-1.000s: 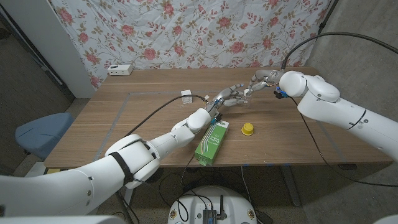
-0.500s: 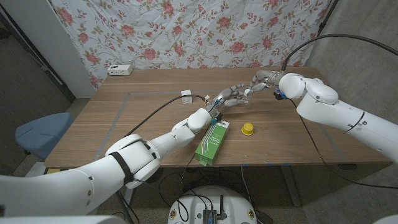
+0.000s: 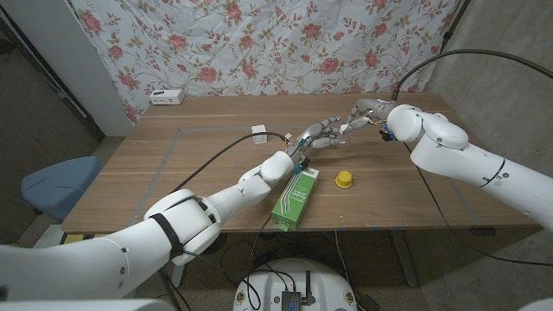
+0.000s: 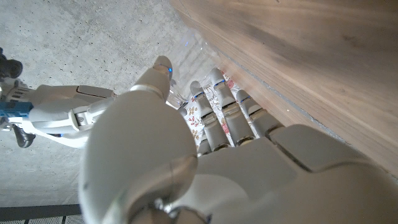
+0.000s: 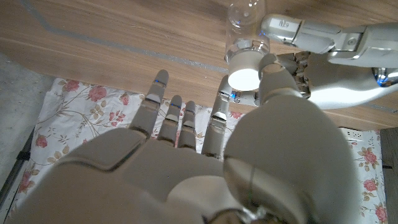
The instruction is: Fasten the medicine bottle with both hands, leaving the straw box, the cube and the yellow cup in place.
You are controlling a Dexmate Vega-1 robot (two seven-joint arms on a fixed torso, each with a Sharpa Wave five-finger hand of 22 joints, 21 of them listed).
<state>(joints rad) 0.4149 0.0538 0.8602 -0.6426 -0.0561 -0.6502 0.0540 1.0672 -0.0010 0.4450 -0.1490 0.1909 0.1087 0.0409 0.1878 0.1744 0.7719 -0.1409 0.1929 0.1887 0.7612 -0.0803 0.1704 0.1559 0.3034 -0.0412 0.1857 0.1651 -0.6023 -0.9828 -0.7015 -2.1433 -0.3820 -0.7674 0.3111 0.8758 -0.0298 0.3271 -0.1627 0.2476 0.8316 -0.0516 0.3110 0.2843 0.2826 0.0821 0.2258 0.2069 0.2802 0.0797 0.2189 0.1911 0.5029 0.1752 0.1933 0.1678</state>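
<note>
Bench: brown wooden bench (image 3: 207, 164) with faint taped lines on its top, set before a floral cloth backdrop (image 3: 259, 43); a grey concrete floor lies to either side
Far edge: a white power strip (image 3: 167, 97) sits near the back left corner
Medicine bottle: a clear bottle with a white cap (image 5: 245, 62), held above the bench's middle rear between the two robot hands
Left robot hand: left robot hand (image 3: 316, 136) reaches in from the front, fingers (image 4: 221, 106) extended and apart, its fingertips around the bottle's body
Right robot hand: right robot hand (image 3: 359, 117) comes in from the right, thumb and a finger pinching the white cap, the other fingers spread
Near items: green straw box (image 3: 295, 199) lies under the left forearm; yellow cup (image 3: 344, 179) stands just right of it; a small white cube (image 3: 257, 130) sits left of the hands
Open room: bare wood to the left and the far right
</note>
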